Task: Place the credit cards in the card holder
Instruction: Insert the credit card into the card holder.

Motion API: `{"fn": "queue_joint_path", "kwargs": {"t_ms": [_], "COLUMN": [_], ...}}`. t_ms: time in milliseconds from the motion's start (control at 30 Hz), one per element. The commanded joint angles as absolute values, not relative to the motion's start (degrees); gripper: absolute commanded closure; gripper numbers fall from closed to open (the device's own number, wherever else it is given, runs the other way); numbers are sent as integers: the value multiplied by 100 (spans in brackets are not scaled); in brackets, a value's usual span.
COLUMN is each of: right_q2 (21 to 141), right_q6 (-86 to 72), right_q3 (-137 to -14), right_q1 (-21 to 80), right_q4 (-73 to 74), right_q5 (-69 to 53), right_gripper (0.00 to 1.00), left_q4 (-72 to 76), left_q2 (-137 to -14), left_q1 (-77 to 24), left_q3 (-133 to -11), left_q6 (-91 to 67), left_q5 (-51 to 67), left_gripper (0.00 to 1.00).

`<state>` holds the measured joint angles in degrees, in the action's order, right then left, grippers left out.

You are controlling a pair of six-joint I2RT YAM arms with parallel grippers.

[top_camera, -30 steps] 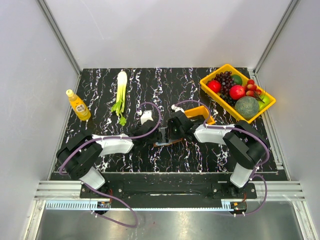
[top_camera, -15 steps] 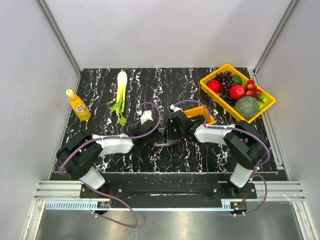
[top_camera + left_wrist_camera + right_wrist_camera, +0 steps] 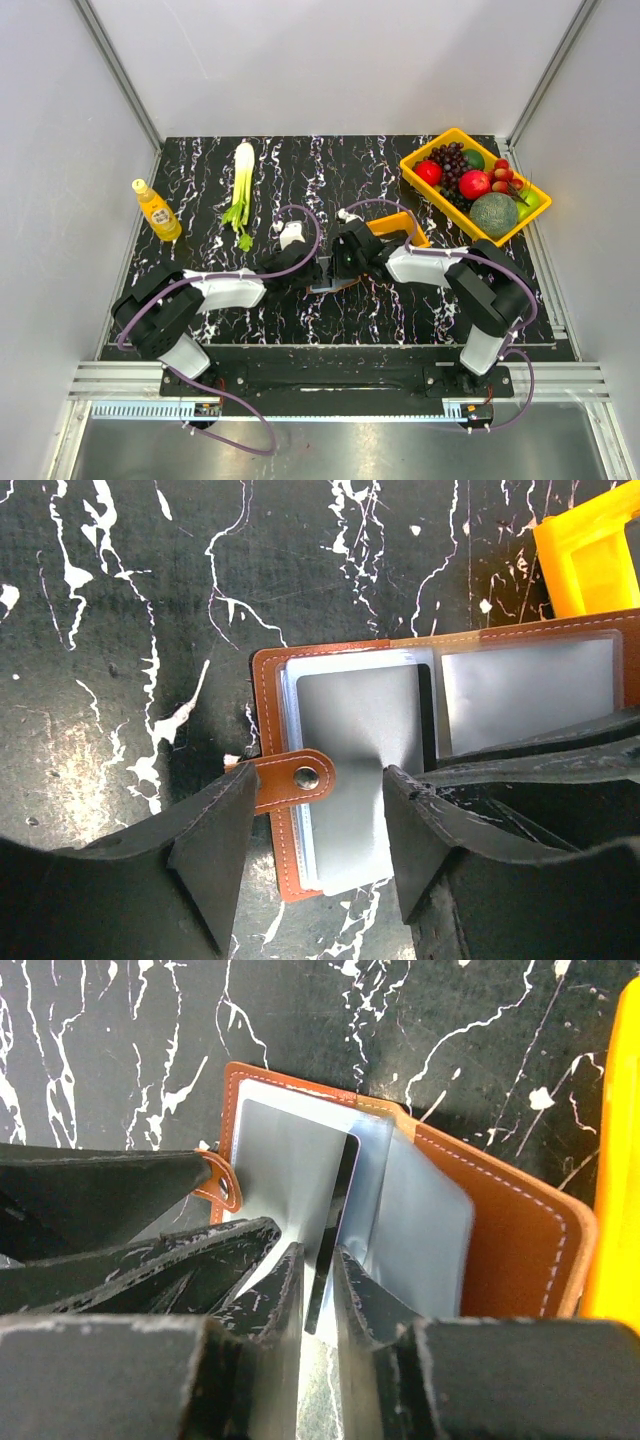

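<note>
the holder [image 3: 266, 710] lies open and flat on the surface [image 3: 120, 630], directly under both pincers, which meet over it from opposite sides. the left pincer [image 3: 318, 810] stands about half open with nothing gripped. its two fingers straddle the holder's outer page, with the tab [image 3: 290, 778] lying between them. that placing looks meant to pin the holder so it cannot slide or fold shut while the other arm works, though whether the tips actually press down i cannot tell.

the right pincer [image 3: 316, 1260] is drawn narrow and clamps a card [image 3: 340, 1200] by its near end. the card is held on edge, its far end just ahead of the fingertips among the sleeves [image 3: 350, 720]. holding it thin-side-up probably lets it slip between two leaves instead of landing flat on top.

the holder is tan brown with pale stitching round the rim and a metal snap on the tab. its inside is filled with clear, glossy leaves that show pale grey-blue, and whether those already carry cards is not clear. the held card reads as a dark sliver, since only its edge shows. a bin [image 3: 590, 555] sits just beyond the holder, away from the left pincer.
</note>
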<state>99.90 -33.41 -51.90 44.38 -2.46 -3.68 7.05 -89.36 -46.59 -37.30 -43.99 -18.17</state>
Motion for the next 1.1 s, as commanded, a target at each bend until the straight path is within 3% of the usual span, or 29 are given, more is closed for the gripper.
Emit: {"fn": "queue_joint_path", "kwargs": {"t_ms": [0,400,700,1067], "right_q2": [10213,10108,10046,9317], "right_q6": [-3383,-3384,-3243,-2989], "right_q3": [-5572,-5563,-5608,-5871], "right_q1": [4588,4614,4614,4614], "right_q4": [-245,-44,299,861], "right_q5": [-632,-36,193,685], "right_gripper": [77,69,61,47], "left_q4": [-141,-193,-404,-527], "left_q2": [-9105,-8974,-8868,-8508], "left_q1": [-4623,-4614,-4588,-4588], "left_q3": [-3410,-3331,-3252,-3112], "left_q6": [-4430,-4403,-4386,-4430], "left_q5": [-1494,-1573,-1749,-1811], "left_gripper": [42,49,79,100]}}
